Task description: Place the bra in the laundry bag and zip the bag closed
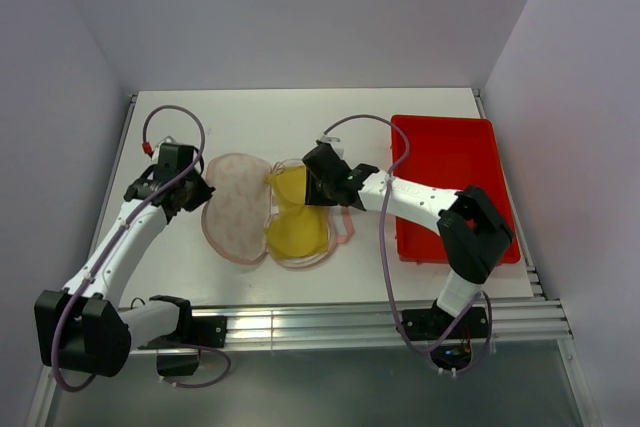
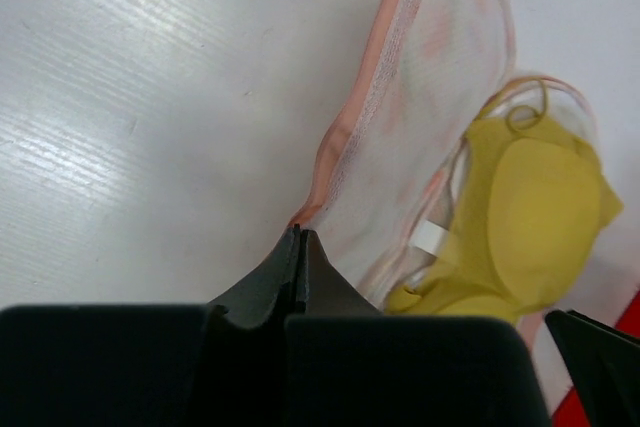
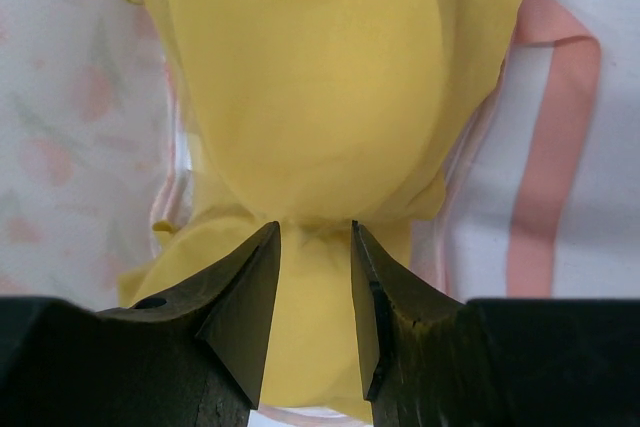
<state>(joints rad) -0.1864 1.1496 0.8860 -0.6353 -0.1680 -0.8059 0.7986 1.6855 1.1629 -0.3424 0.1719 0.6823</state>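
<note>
Bra (image 1: 296, 219) lies in the right half of the open laundry bag (image 1: 235, 209). Your right gripper (image 3: 313, 232) is parted, straddling the bra's middle. Left gripper (image 2: 298, 239) is clenched at the bag's pink edge; can't tell if it pinches it. Risks: closing here drags the bra back out, or a loose strap snags the zipper. White tag (image 2: 430, 237) shows no readable writing.
</note>
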